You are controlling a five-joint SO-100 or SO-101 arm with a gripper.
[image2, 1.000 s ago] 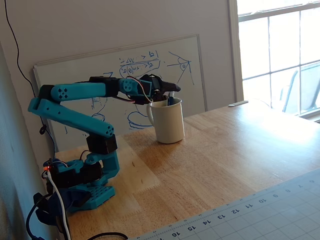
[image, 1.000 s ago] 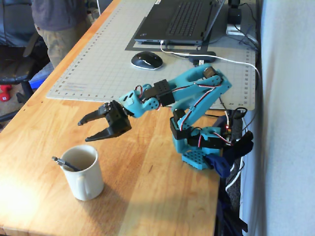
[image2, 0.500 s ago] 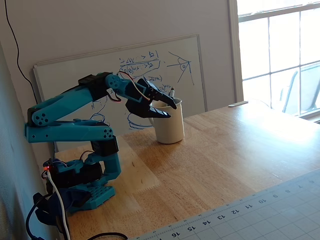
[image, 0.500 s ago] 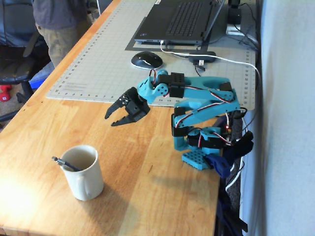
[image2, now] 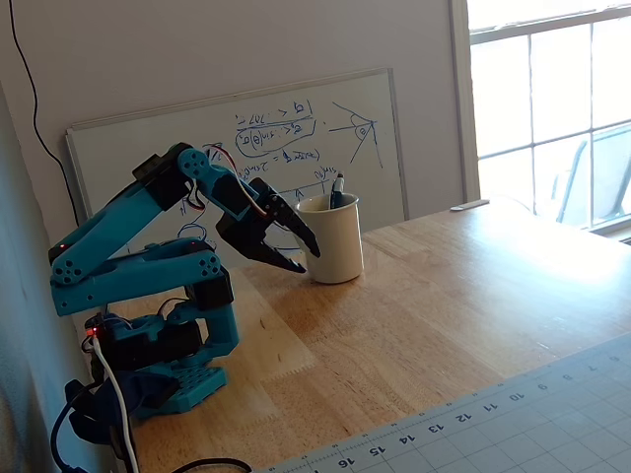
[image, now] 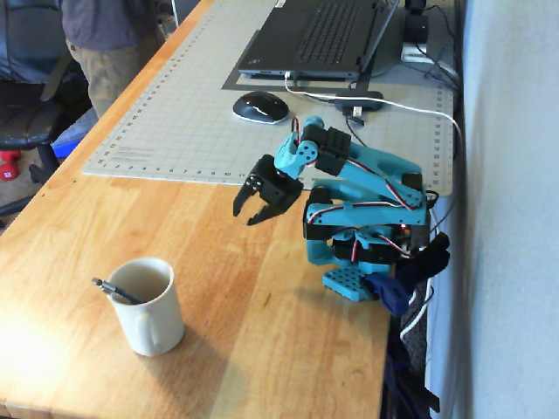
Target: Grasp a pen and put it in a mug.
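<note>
The cream-white mug (image: 148, 304) stands upright on the wooden table near its front left corner, handle toward the camera. The dark pen (image: 117, 291) leans inside it, its end poking over the left rim. In the other fixed view the mug (image2: 332, 239) stands before a whiteboard with the pen (image2: 336, 189) sticking up above the rim. My gripper (image: 245, 216) is open and empty, pulled back close to the blue arm's base, well right of and behind the mug. In the other fixed view the gripper (image2: 304, 259) hangs left of the mug, fingers pointing down.
A grey cutting mat (image: 183, 113) covers the far table with a black mouse (image: 259, 106) and a laptop (image: 319, 37) on it. White and black cables (image: 410, 113) run by the arm base (image: 358, 262) at the table's right edge. A whiteboard (image2: 237, 168) leans against the wall.
The arm has folded back toward its base, carrying the open gripper away from above the mug. Mug and pen have stayed put.
</note>
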